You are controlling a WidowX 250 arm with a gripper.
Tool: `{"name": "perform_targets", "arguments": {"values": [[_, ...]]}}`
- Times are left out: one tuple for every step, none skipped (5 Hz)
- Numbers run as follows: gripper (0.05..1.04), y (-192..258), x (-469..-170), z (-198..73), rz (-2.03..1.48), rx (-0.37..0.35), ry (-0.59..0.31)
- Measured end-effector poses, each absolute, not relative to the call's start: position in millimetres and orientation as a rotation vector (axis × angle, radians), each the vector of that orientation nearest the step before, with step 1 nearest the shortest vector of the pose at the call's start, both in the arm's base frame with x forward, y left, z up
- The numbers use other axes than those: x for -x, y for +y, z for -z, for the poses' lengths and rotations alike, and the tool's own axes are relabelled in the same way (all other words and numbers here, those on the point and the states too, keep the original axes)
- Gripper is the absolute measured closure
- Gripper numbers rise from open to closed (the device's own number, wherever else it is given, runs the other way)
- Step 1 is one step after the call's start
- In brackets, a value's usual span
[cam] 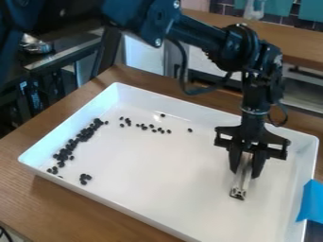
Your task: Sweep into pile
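Arm [195, 34]: single, black, entering at the upper left of my view and sloping down to the right. A cable [184, 71] loops below the forearm. Beyond the round joint [236, 47], the wrist [255, 90] drops close to vertical. The hand [246, 174] hangs beneath it, pointing down. Its two dark fingers [259, 163] stand nearly parallel, a narrow space between them, closed to a grip.

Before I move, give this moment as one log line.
Pincer: holding metal bar over tray | black bits: dense band along view-left wall, loose ones toward far wall, small clump by near wall | pile: incomplete
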State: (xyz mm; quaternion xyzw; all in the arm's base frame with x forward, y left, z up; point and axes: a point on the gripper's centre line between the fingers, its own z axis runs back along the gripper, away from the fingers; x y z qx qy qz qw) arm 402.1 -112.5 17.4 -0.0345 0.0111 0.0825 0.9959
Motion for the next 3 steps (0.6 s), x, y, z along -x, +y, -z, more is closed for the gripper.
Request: {"name": "perform_targets", "arguments": {"values": [[0.703,-90,-403,-19,-0.185,0.093,0.057],[0.703,-58,-412,-21,-0.226,0.125,0.095],[0.703,-41,-413,-22,-0.229,0.14,0.106]]}}
